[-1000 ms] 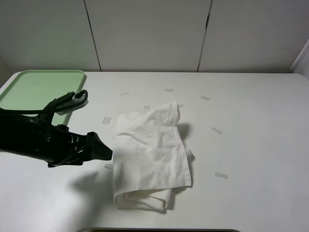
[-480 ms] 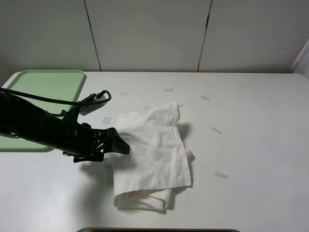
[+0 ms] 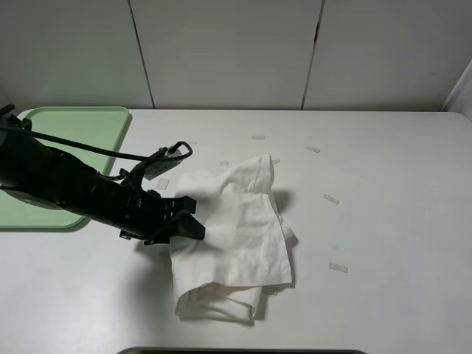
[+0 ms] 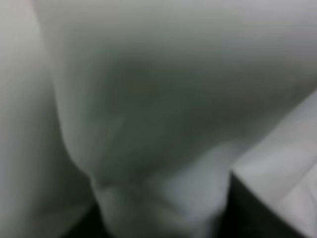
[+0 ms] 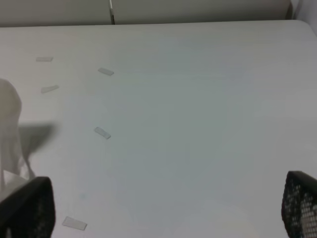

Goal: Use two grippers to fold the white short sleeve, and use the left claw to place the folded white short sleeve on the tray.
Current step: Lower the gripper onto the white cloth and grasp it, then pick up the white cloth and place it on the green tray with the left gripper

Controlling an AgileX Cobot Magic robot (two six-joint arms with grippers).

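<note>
The white short sleeve (image 3: 240,225) lies crumpled and partly folded in the middle of the table; its edge also shows in the right wrist view (image 5: 7,130). My left claw (image 3: 189,227) reaches in low from the left, its tip at the shirt's left edge. In the left wrist view blurred white cloth (image 4: 163,109) fills the picture, bunched close to the camera, and the dark jaw tips show at the bottom edge, on either side of it. The pale-green tray (image 3: 70,129) sits at the far left corner, behind the left arm. My right gripper (image 5: 163,210) is open, its fingertips (image 5: 27,208) wide apart over bare table right of the shirt.
Several small pale tape strips lie scattered on the white table, such as one strip (image 3: 331,199) right of the shirt and another strip (image 3: 338,267) nearer the front. Grey wall panels (image 3: 221,51) close off the back. A black cable (image 3: 81,151) loops over the left arm.
My left arm has swung right and forward from beside the tray until its claw reached the shirt's left edge. The shirt's left edge has bunched slightly. The right gripper has not moved.
</note>
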